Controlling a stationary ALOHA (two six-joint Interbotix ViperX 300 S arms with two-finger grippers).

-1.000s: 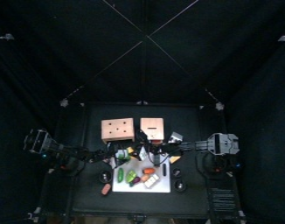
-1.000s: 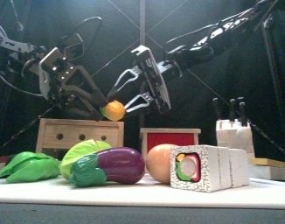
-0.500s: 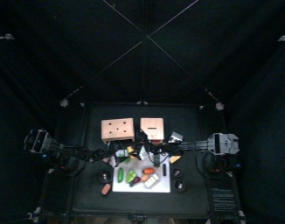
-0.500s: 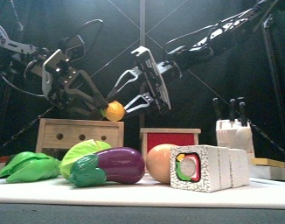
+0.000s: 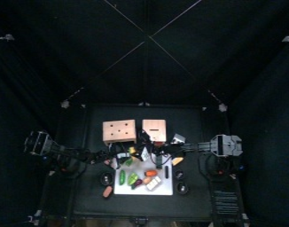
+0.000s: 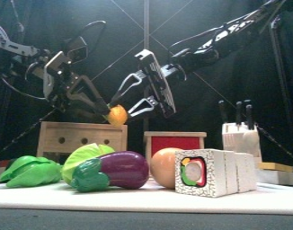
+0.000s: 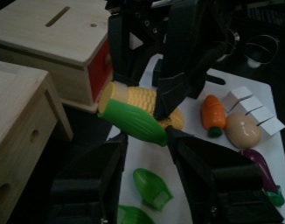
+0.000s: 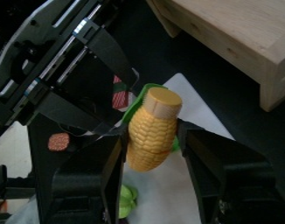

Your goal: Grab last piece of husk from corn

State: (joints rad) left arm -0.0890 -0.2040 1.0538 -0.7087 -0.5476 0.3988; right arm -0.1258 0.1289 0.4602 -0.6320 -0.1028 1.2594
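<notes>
Yellow kernels of the corn [image 8: 155, 129] are seen held up in mid-air above the table's middle, clamped between the jaws of the right gripper [image 6: 146, 90], with the husk [image 7: 133, 121] clinging along one side of the cob. Compared with a second ago, the left gripper [image 6: 75, 83] is seen in nearly the same place in the front view, but its jaws are less widely spread than before; the cob itself is kept at the same height.

On the left, the left arm is reached in from that side with its wrist tilted, the jaws standing apart on either side of the green strip and not yet pressed on it. On the right, the right arm is angled down from the upper right, its jaws closed on the cob's end.

Below, a white mat [image 6: 137, 199] is laid on the black table [image 5: 200, 202]. From left to right in the front view, green leaf pieces [image 6: 31, 171], a purple eggplant [image 6: 122, 169], a tan egg-shaped piece [image 6: 166, 165] and a white sushi-roll block [image 6: 217, 172] are lined up near the front edge. Farther back, a tan wooden box [image 6: 67, 137] and a red-fronted box [image 6: 173, 140] are set, with a knife block [image 6: 240, 135] at the right. Black curtains are hung all around.
</notes>
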